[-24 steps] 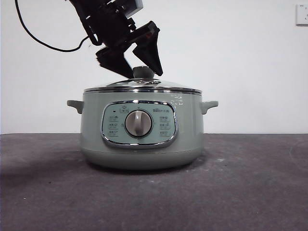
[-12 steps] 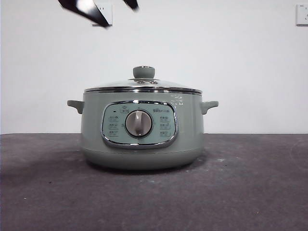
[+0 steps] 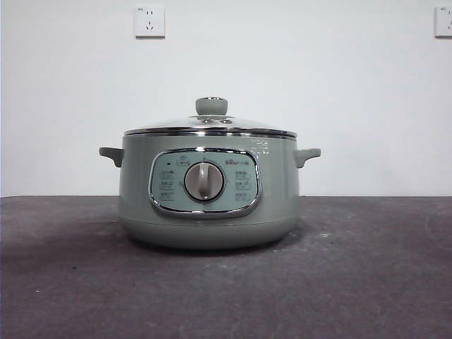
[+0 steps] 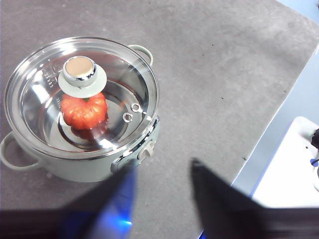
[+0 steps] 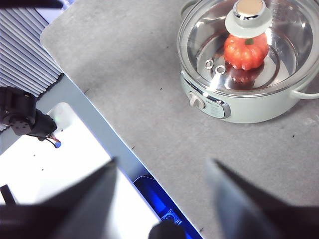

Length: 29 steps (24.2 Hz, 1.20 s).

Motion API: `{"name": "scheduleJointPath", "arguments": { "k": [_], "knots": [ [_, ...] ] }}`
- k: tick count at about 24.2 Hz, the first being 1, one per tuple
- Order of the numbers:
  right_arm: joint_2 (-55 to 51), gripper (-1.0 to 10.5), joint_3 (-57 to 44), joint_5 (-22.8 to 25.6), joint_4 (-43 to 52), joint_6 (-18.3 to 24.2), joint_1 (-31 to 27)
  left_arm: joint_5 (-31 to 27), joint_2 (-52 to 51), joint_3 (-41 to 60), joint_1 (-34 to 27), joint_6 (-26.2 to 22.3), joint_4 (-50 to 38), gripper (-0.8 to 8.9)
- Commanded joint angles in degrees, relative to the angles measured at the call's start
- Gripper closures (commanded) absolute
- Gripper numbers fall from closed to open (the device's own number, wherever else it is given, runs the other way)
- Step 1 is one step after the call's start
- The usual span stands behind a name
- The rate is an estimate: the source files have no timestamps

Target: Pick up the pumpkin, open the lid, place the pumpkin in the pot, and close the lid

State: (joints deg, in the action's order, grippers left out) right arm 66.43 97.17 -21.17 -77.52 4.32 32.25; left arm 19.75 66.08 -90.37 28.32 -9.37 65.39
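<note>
Orange ribbed pumpkin (image 4: pixel 84 110) inside lidded pot (image 3: pixel 208 212).

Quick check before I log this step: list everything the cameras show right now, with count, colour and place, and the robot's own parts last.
pot: one, pale sage green with a chrome-framed dial panel, standing on the table.
lid: one, clear glass with chrome rim and sage-green knob, seated on the pot.
pumpkin: one, orange with green stem, inside the pot under the lid.
table: one, dark grey surface.
wall sockets: two, white, high on the wall behind.
left gripper: one, black, jaws open and empty, held above the table beside the pot.
right gripper: one, black, jaws open and empty, over the table's edge away from the pot.
</note>
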Motion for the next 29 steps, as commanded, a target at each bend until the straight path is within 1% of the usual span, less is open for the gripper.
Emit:
{"name": "scheduleJointPath", "arguments": {
  "k": [1, 5, 28, 29],
  "knots": [
    [0.1, 9.5, -0.2, -0.3, -0.8, 0.6, 0.1, 0.2, 0.0, 0.3, 0.2, 0.3, 0.6, 8.21],
    [0.0, 9.5, -0.2, 0.2, -0.8, 0.0, 0.1, 0.0, 0.0, 0.3, 0.2, 0.3, 0.6, 8.20],
    [-0.1, 9.5, -0.2, 0.3, -0.8, 0.1, 0.1, 0.0, 0.0, 0.3, 0.3, 0.3, 0.1, 8.17],
    [-0.1, 9.5, -0.2, 0.3, -0.8, 0.1, 0.1, -0.6, 0.0, 0.3, 0.2, -0.1, -0.1, 8.17]
  ]
}}
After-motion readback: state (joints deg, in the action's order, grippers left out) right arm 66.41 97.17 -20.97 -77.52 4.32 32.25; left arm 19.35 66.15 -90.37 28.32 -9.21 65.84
